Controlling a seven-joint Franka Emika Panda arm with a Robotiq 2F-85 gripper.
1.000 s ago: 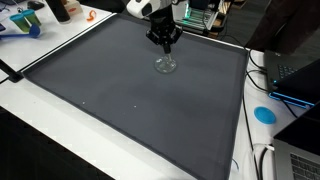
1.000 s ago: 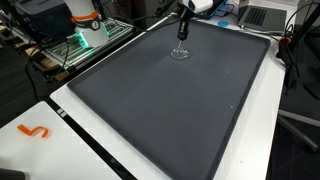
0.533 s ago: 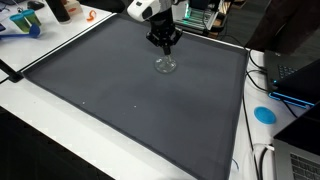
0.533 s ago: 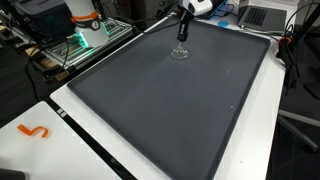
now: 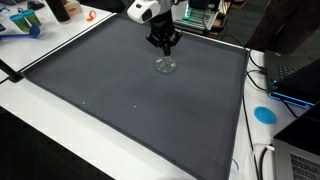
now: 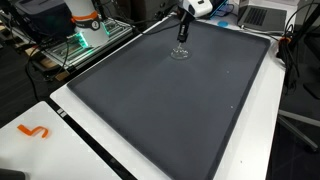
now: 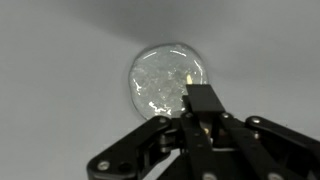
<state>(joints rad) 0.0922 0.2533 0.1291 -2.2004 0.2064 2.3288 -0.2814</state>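
A small clear glass [image 5: 165,65] stands on the dark grey mat [image 5: 120,90] near its far edge, also seen as the glass [image 6: 180,53] in both exterior views. My gripper [image 5: 166,47] points straight down just above it. In the wrist view the glass [image 7: 165,78] shows as a round, glinting disc beyond the fingertips, a little to their left. The gripper [image 7: 200,100] has its black fingers pressed together, with a thin pale stick held between them. I cannot tell whether the tips touch the glass.
The mat lies on a white table [image 5: 40,120]. A laptop [image 5: 300,75] and a blue disc [image 5: 264,113] sit past one side of the mat. An orange piece [image 6: 33,131] lies on the white surface. Equipment and cables crowd the far edge [image 6: 85,30].
The gripper has come down slightly over the glass. The glass has not moved.
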